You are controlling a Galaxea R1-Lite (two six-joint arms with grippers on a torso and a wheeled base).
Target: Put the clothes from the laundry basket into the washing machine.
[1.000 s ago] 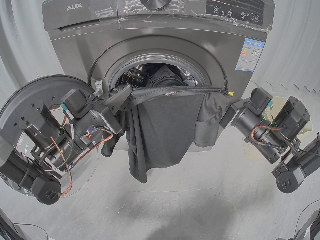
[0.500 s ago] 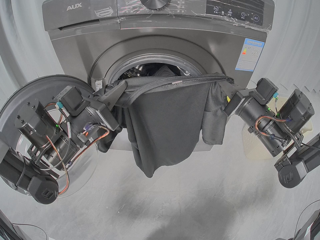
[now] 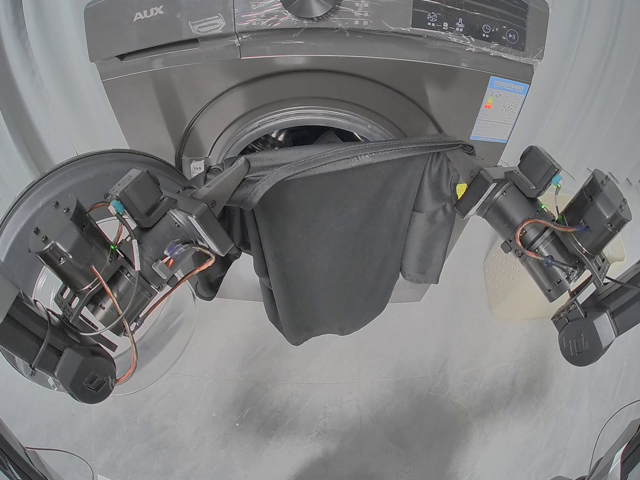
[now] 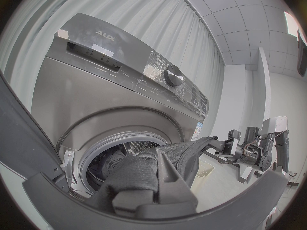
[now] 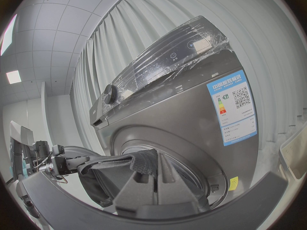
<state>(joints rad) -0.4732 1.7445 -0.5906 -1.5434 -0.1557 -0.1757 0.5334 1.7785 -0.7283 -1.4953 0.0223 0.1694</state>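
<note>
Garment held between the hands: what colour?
The garment is plain dark grey, clearest in the head view.

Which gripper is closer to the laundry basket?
Right. The right gripper holds the dark garment at the drum opening's right side, with the laundry basket on the floor below its arm. The left gripper is across the opening, by the open door.

Grey metal washing machine point(image 3: 167, 101): white logo letters point(image 3: 148, 15) on top left drawer front. Dark shiny control panel point(image 3: 467, 11): small white picture signs, round play-pause sign point(image 3: 511, 35). Blue and white paper sticker point(image 3: 508, 109) on front, right side: coloured bars, square code, print too tiny to read. Small yellow sticker point(image 5: 233, 183) near door hole, marks unclear.
</note>
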